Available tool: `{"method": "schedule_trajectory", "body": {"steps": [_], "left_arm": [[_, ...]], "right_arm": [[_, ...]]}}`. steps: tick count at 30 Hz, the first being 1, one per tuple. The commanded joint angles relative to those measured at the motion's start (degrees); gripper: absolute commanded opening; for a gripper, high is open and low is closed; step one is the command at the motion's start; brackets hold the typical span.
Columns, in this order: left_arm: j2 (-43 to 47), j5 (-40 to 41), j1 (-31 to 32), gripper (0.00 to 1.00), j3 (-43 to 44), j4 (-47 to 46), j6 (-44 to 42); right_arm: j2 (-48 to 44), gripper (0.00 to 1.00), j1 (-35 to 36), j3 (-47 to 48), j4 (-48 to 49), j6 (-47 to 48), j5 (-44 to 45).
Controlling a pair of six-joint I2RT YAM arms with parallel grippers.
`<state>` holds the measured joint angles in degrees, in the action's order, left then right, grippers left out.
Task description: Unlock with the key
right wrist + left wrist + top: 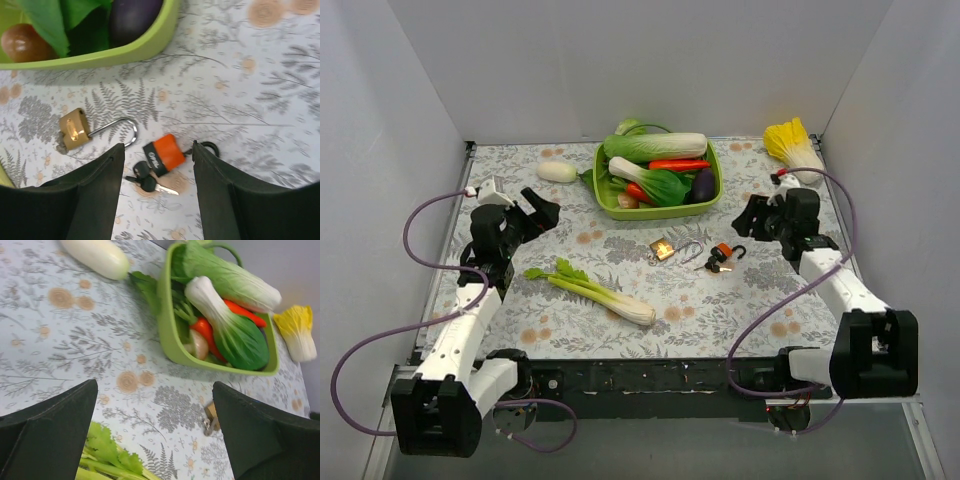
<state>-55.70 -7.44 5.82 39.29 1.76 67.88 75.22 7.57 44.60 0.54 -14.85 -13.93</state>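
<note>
The key (150, 182) is a small bunch with black heads and one silver blade, lying flat on the flowered table beside the small red padlock (167, 152). My right gripper (158, 146) hangs above both, open, with nothing between its fingers. The red padlock's black shackle (210, 146) peeks out beside the right finger. A brass padlock (75, 129) lies to the left with its silver shackle swung open. From above, the key (713, 266) lies mid-table, with my right gripper (752, 215) to its right. My left gripper (545, 212) is open and empty at the far left.
A green basket (603, 195) of vegetables stands behind the locks. A celery stalk (595, 290) lies front left, a white radish (557, 171) back left, a yellow cabbage (795, 145) back right. White walls enclose the table.
</note>
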Motion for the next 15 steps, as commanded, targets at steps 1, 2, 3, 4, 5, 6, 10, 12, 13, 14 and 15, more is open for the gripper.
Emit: {"method": "schedule_trajectory", "body": {"steps": [1, 2, 3, 4, 5, 6, 10, 12, 13, 14, 15], "left_arm": [[3.0, 2.8, -3.6, 0.98, -0.6, 1.6, 2.4], [3.8, 4.2, -3.6, 0.98, -0.4, 1.8, 1.6], [4.5, 6.1, -3.6, 0.98, -0.2, 1.8, 1.1], [5.9, 6.7, -3.5, 0.98, 0.3, 1.8, 0.9], [6.4, 6.7, -3.5, 0.98, 0.6, 1.6, 0.2], [6.8, 6.3, -3.5, 0.98, 0.9, 1.6, -0.9], [11.3, 2.5, -3.5, 0.98, -0.4, -1.4, -4.2], [14.6, 2.4, -3.6, 0.98, -2.5, -4.3, -5.3], [15.4, 2.3, -3.5, 0.98, -2.9, -4.7, -5.6], [16.8, 2.4, -3.5, 0.98, -3.6, -5.4, -5.8], [17.2, 2.5, -3.5, 0.98, -3.9, -5.5, -5.8]], "right_arm": [[-10.8, 0.63, -5.6, -3.5, -0.4, 2.4, 4.6], [-12.8, 0.64, -5.6, -3.9, -2.1, 3.0, 6.9], [-15.0, 0.64, -5.7, -4.5, -2.8, 4.1, 8.7], [-17.0, 0.64, -5.6, -5.1, -2.6, 4.7, 12.3], [-21.1, 0.64, -5.6, -6.9, -2.1, 5.0, 13.5], [-23.0, 0.64, -5.6, -7.7, -1.9, 5.6, 15.1], [-32.3, 0.64, -5.6, -11.8, 0.7, 6.5, 19.1], [-34.7, 0.64, -5.7, -13.8, 2.0, 6.8, 19.6], [-36.4, 0.64, -5.6, -14.3, 3.4, 6.9, 19.6], [-37.2, 0.64, -5.6, -14.7, 3.9, 6.9, 19.5], [-37.7, 0.64, -5.6, -15.2, 4.3, 7.0, 19.6]]}}
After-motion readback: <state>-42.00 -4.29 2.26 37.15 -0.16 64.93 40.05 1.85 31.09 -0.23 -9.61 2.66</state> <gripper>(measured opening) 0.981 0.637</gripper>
